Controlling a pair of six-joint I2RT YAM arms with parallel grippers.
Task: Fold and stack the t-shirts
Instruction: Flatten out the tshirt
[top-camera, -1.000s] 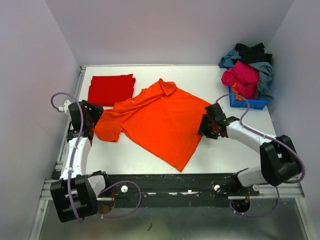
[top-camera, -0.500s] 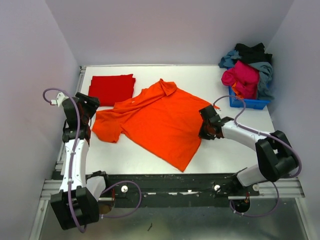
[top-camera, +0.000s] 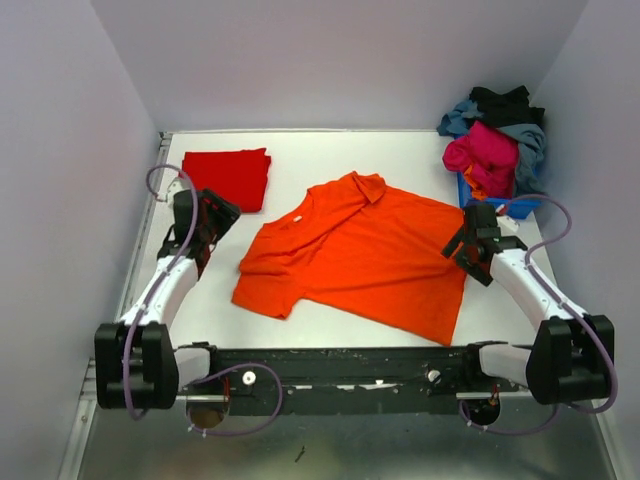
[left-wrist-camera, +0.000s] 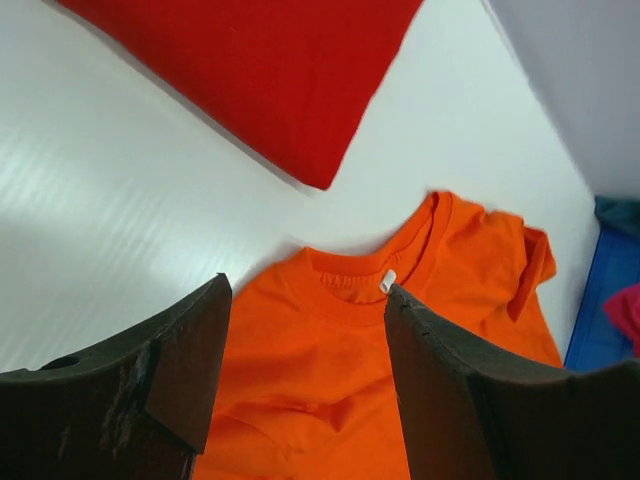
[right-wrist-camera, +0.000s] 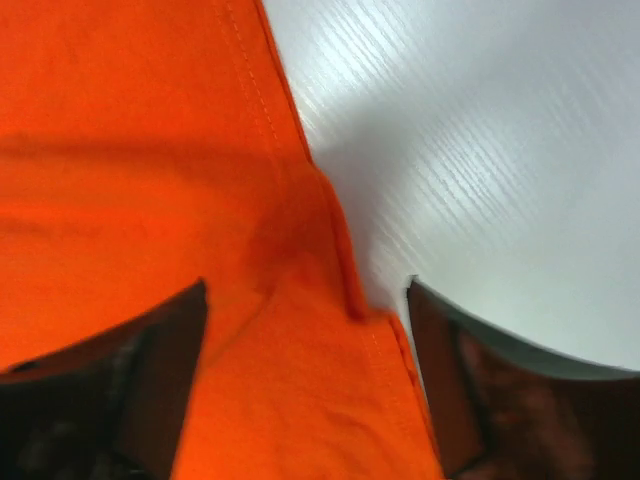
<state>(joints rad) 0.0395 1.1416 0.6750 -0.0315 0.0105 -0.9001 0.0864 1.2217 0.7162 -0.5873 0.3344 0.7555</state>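
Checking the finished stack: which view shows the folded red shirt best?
Top external: nearly the whole red shirt lies folded at far left. Left wrist shows only a cropped corner; right wrist shows none.

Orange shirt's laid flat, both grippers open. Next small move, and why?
Probably move the left gripper back and right, towards the back-left edge of the orange shirt. The right gripper's jaws stand open over the edge they just let go of, holding nothing. The left gripper is open too, off the shirt's left side, so it looks like the one to move in next.

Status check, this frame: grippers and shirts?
Left gripper open, off the cloth. Right gripper open at edge of orange shirt. It lies flat, unfolded; red shirt folded. Nothing blocking.
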